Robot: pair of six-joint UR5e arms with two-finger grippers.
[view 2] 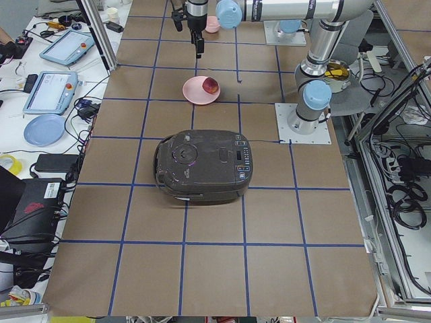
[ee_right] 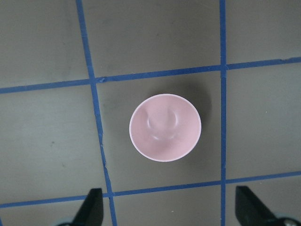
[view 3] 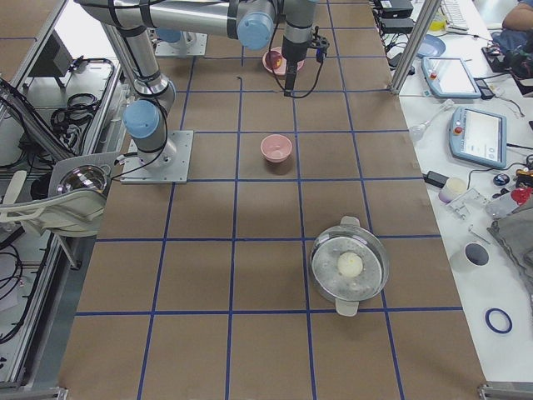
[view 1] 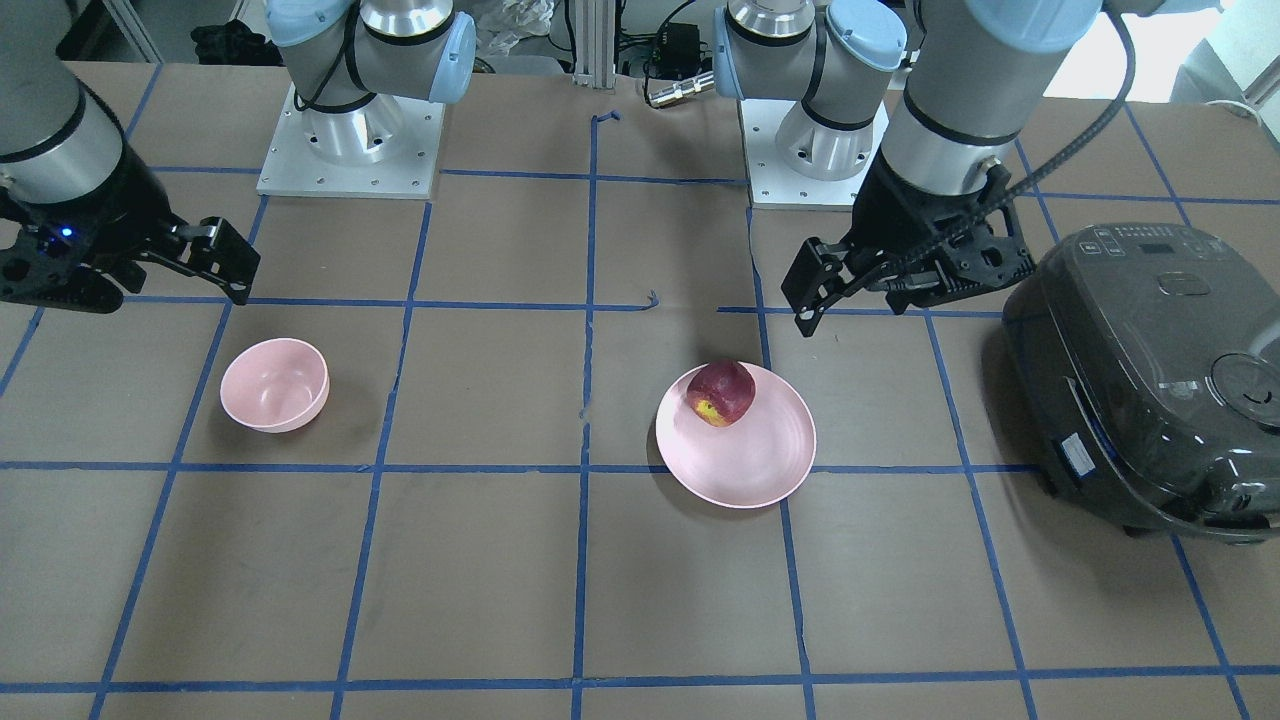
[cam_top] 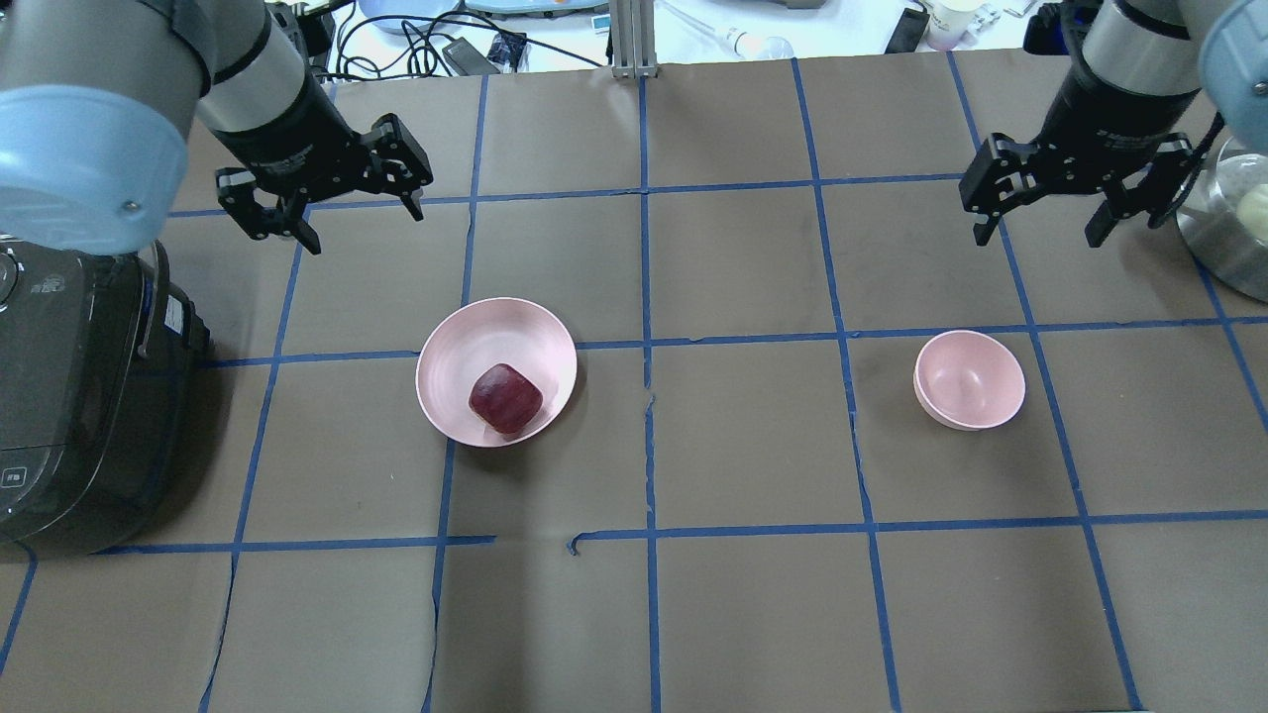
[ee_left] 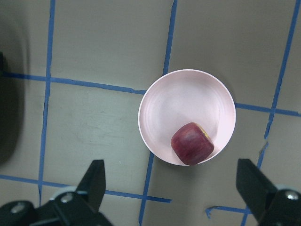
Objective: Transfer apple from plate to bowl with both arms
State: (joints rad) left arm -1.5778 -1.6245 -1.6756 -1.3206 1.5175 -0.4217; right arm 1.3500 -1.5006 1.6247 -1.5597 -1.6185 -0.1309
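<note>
The dark red apple (view 1: 720,393) with a yellow patch lies on the flat pink plate (view 1: 750,462), near its rim. It shows in the overhead view (cam_top: 505,398) on the plate (cam_top: 466,347) and in the left wrist view (ee_left: 192,143). The small deep pink bowl (cam_top: 969,379) stands empty to the right, also in the right wrist view (ee_right: 165,127). My left gripper (cam_top: 365,228) is open and empty, above and beyond the plate. My right gripper (cam_top: 1037,238) is open and empty, above and beyond the bowl.
A dark rice cooker (cam_top: 69,396) stands at the table's left end, close to the left arm. A steel pot (cam_top: 1228,218) with something pale inside sits at the right end. Blue tape lines grid the brown table.
</note>
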